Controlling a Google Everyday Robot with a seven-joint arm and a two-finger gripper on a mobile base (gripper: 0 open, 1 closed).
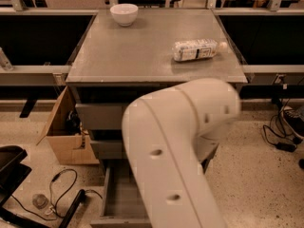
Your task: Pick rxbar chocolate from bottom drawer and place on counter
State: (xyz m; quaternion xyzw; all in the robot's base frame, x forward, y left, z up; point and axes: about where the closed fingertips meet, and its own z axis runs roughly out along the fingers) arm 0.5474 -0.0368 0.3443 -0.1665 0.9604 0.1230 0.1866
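Note:
My white arm fills the lower middle of the camera view and covers the front of the cabinet. The gripper is hidden behind the arm and not in view. The bottom drawer (116,198) is pulled open at the bottom; only its grey left part shows. The rxbar chocolate is not in view. The counter (142,51) is the grey square top of the cabinet above the arm.
A clear plastic bottle with a white label (197,50) lies on the counter's right side. A white bowl (124,14) stands at its back left. An open cardboard box (66,132) sits on the floor left of the cabinet. Cables (61,194) lie at the lower left, more at the right.

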